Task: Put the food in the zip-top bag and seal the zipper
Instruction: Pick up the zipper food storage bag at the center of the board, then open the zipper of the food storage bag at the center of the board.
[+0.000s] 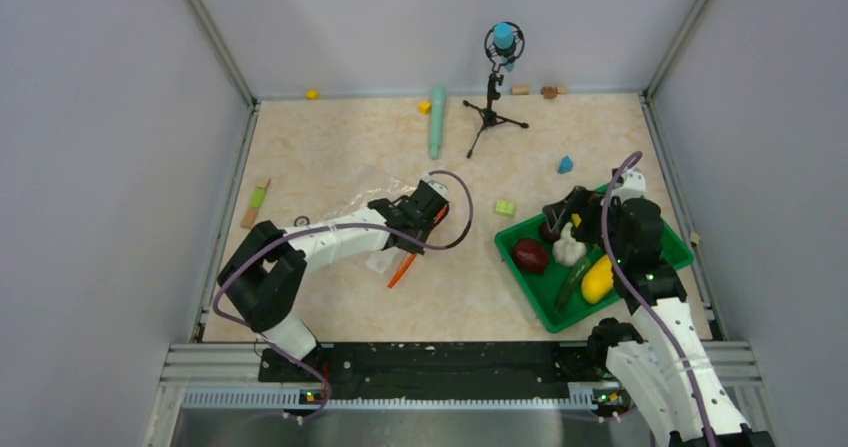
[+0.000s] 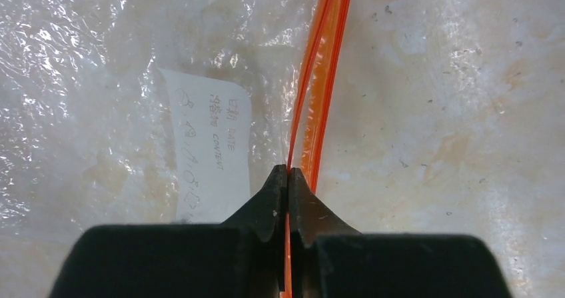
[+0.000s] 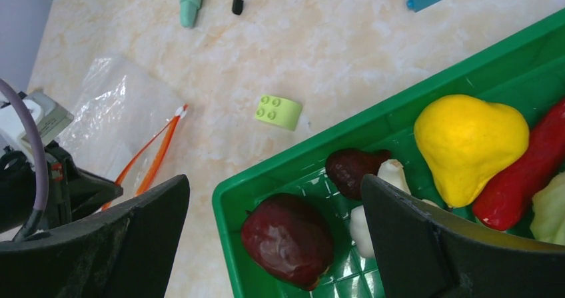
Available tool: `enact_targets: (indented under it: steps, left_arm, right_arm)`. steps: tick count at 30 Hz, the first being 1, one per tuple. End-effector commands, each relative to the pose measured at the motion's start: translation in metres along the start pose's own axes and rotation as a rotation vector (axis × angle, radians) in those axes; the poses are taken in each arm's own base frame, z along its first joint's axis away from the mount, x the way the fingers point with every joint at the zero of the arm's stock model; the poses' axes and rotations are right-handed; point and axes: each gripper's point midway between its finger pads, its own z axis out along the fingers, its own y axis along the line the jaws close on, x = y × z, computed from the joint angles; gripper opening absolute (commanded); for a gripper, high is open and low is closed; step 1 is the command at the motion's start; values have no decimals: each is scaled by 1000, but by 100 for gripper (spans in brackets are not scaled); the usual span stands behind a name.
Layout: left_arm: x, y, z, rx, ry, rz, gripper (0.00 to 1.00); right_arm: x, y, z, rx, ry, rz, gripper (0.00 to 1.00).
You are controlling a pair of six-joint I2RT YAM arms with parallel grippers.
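The clear zip-top bag (image 1: 350, 212) lies flat on the table, its white label (image 2: 213, 151) facing up. My left gripper (image 2: 288, 171) is shut on one lip of the orange-red zipper (image 2: 320, 78); the other lip lies just right of the jaws. My right gripper (image 3: 274, 191) hangs open above the left end of the green tray (image 3: 373, 121), straddling a dark red round piece (image 3: 286, 238). In the tray also lie a smaller dark red piece (image 3: 353, 171), white garlic (image 3: 363, 228), a yellow piece (image 3: 470, 141), a red chili (image 3: 526, 171) and a pale green piece (image 3: 550, 211).
A lime block (image 1: 505, 208) sits between bag and tray. A blue block (image 1: 565, 164), a long teal stick (image 1: 437, 120) and a small tripod with a microphone (image 1: 490, 107) stand farther back. A green-and-wood piece (image 1: 257, 202) lies by the left wall.
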Motion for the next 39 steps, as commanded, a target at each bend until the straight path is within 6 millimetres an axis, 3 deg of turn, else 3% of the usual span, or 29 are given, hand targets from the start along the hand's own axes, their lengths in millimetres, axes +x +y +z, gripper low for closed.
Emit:
enact_targets:
  steps: [1,7,10,14,17,24,27,35,39]
  left_arm:
    - [-38,-3,-41,30,-144,-108,0]
    - [-63,-12,-106,200,-308,-243,0]
    - [-75,-4,-135,225,-397,-298,0]
    - [-85,-3,-167,286,-458,-346,0]
    - [-90,-10,-186,360,-496,-349,0]
    - [-88,-7,-191,377,-528,-384,0]
    - [-87,-9,-197,403,-536,-380,0]
    - [-86,-3,-205,390,-557,-360,0]
    - [-83,0,-206,370,-544,-331,0]
  right_arm:
    - [-23,34,-7,-162,-52,-35,99]
    - [-12,69,-12,-394,-24,-42,99]
    - [-5,89,-13,-527,10,-9,99]
    - [12,109,-5,-545,88,-30,96]
    - [23,140,-3,-575,125,-64,96]
    - [12,215,-4,-641,96,-79,96]
    - [7,227,12,-589,69,-38,95]
    - [30,264,45,-612,131,-24,89]
    - [46,268,63,-579,172,-43,76]
